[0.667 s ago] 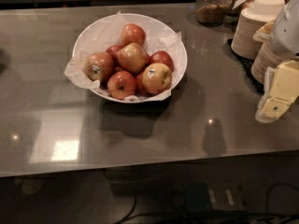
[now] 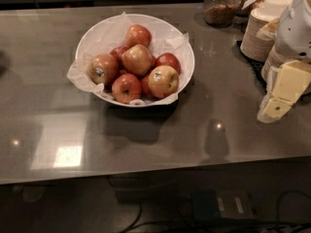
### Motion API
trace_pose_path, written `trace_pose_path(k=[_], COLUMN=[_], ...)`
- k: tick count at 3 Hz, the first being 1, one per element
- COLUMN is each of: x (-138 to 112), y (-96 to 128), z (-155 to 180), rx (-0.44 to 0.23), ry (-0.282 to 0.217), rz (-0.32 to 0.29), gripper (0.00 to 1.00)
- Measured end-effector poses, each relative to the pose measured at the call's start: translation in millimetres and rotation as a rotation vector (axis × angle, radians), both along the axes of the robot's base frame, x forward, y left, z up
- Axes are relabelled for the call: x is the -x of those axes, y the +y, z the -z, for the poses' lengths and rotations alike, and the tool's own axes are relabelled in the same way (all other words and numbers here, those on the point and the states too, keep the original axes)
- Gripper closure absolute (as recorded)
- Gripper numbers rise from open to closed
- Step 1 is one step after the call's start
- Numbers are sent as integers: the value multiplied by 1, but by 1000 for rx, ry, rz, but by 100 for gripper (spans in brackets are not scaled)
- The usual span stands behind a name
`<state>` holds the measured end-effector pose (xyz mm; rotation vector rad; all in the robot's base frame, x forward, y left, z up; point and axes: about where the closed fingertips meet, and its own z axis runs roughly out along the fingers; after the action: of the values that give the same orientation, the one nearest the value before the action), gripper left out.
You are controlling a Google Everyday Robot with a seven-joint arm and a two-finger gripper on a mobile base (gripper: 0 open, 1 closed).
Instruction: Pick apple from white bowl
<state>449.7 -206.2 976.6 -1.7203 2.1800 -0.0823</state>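
Observation:
The white bowl (image 2: 97,33), lined with crumpled white paper, stands on the grey counter left of centre. It holds several apples. The palest apple (image 2: 163,81), yellow-gold with a red blush and a small white sticker, lies at the bowl's front right. A redder apple with a sticker (image 2: 103,69) lies at the front left, and a small red apple (image 2: 126,87) lies at the front. My gripper (image 2: 283,92), pale yellow on a white arm, hangs above the counter's right side, well right of the bowl and holding nothing that shows.
Stacked beige paper bowls (image 2: 260,30) stand at the back right, just behind my arm. A glass jar (image 2: 221,6) of brown grains stands behind them. The counter's front edge (image 2: 146,171) runs across the lower view, with cables on the floor below.
The gripper has shifted slightly to the left, toward the bowl. The bowl and the apples have not moved.

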Motion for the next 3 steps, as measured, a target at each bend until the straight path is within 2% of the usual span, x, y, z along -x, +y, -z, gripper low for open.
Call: trace_pose_path(k=[1,2,3], x=[-18,-29,-29], y=[18,38,38], z=[-9,-15,-15], rx=[-56,-180,-181], ry=[-54,-85,-85], rz=[-40,-58,-58], gripper=[0,0,0])
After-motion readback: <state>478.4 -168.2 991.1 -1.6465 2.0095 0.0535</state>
